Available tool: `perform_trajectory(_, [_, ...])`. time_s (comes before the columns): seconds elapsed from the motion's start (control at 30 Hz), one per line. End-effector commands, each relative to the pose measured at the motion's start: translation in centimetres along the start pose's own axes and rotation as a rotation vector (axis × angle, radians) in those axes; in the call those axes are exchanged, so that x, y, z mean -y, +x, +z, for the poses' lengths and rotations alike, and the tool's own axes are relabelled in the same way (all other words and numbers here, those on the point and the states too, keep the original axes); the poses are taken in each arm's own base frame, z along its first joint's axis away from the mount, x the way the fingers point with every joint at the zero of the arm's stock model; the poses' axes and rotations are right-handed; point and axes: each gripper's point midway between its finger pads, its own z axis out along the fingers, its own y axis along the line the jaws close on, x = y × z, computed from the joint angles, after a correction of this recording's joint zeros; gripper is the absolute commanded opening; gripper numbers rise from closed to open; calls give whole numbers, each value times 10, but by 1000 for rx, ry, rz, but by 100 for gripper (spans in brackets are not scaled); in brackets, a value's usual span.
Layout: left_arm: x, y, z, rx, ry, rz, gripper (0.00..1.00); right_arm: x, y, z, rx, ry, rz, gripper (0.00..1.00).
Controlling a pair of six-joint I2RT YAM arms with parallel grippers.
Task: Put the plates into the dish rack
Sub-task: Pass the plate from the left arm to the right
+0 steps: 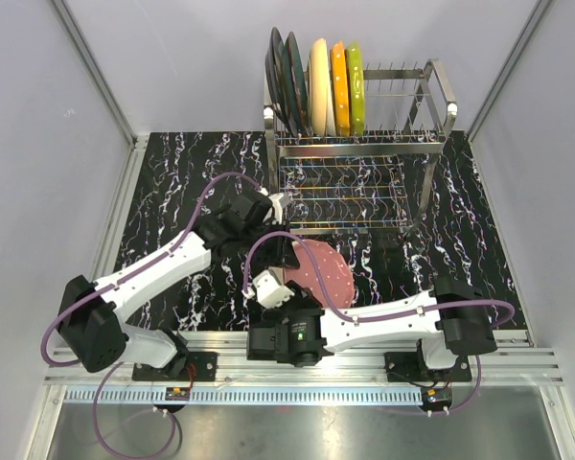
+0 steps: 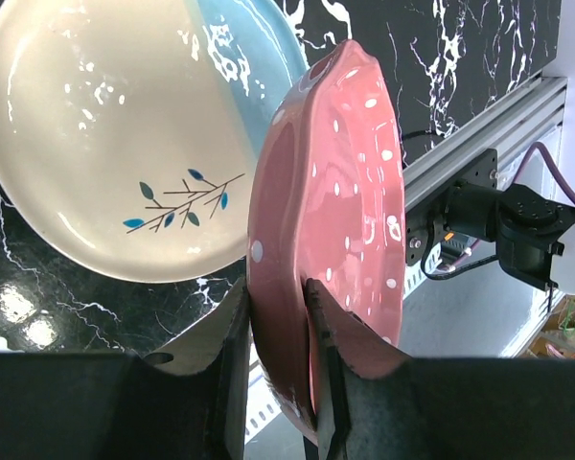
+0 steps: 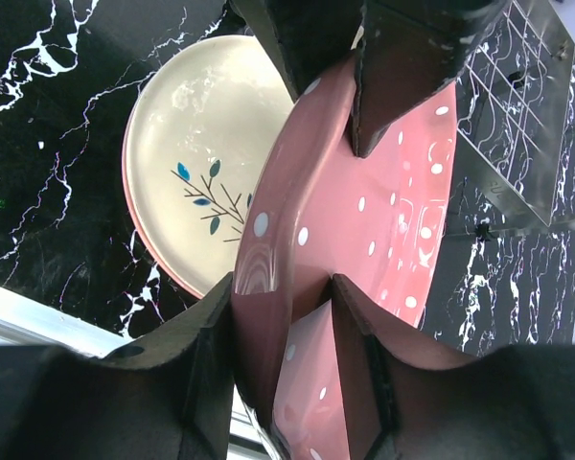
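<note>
Overhead, the pink plate [image 1: 328,273] with white dots is standing tilted above the black marbled table [image 1: 172,192], in front of the dish rack [image 1: 443,103] and apart from it. The left gripper [image 1: 274,220] is meeting the plate's far-left rim, and the right gripper [image 1: 272,287] is meeting its near-left rim. Six plates [image 1: 318,86] are standing on edge at the left end of the rack's upper tier: three dark, one cream, one orange, one green.

From the left wrist, the left gripper [image 2: 278,316] is clamping the pink plate [image 2: 337,192], one finger on each face of the rim, the plate rising on edge away from the camera. Behind it, a cream and pale blue sprig plate [image 2: 105,144] is lying flat on the table [image 2: 441,57].

From the right wrist, the right gripper [image 3: 283,307] is straddling the near rim of the pink plate [image 3: 383,220]; both fingers are pressing against it with no gap showing. The left gripper [image 3: 331,105] is gripping the opposite rim at the top. The sprig plate [image 3: 192,125] is lying just beside and below, and the dish rack [image 3: 517,125] is showing at the upper right.
</note>
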Motion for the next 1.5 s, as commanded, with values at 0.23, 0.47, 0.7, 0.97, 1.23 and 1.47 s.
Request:
perform_trajectory(0.23, [11,11,-5,-67,77,124,36,26,-66,-25,165,-16,127,7])
perform_trajectory(0.47, [24,3,-9,-31,125,128,47,11,-78,-33,197,-139,189,0])
perform_trajectory(0.7, [30,-5,-19,4,148,133,51,3,-75,-31,188,-157,186,0])
perform_trajectory(0.97, [29,-12,-33,62,160,131,59,6,-69,-33,184,-178,237,0])
perform_trajectory(1.23, [44,-18,-43,97,230,133,64,-1,-65,-32,167,-191,250,0])
perform_trajectory(1.47, [38,-23,-50,131,187,150,80,-3,-70,-33,178,-202,261,0])
